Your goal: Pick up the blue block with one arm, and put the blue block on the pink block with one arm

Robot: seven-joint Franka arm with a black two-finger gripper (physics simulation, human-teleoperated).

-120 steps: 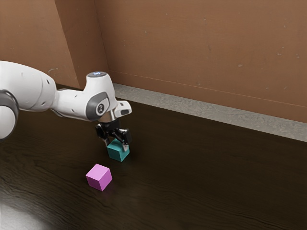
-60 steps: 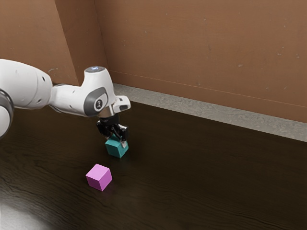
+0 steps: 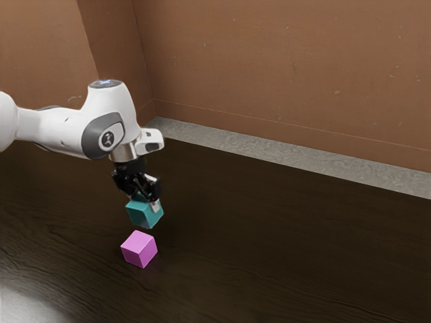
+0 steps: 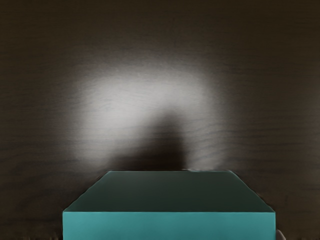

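Observation:
The blue-green block [image 3: 144, 214] hangs above the dark table with my black gripper [image 3: 139, 200] shut on its top. In the wrist view the same block [image 4: 170, 210] sits large right under my hand, its shadow falling on the wood behind it. The pink block [image 3: 139, 248] rests on the table just below the held block, slightly toward the exterior view's left and front. A small gap of air separates the two blocks.
Dark wooden tabletop [image 3: 283, 256] stretches toward the exterior view's right. A grey ledge [image 3: 303, 158] and brown walls [image 3: 283, 67] close off the back. A bright glare patch [image 4: 140, 105] lies on the wood.
My gripper has lifted the blue block off the table and carried it toward the exterior view's left, from beside the pink block to nearly over it. The pink block stayed still.

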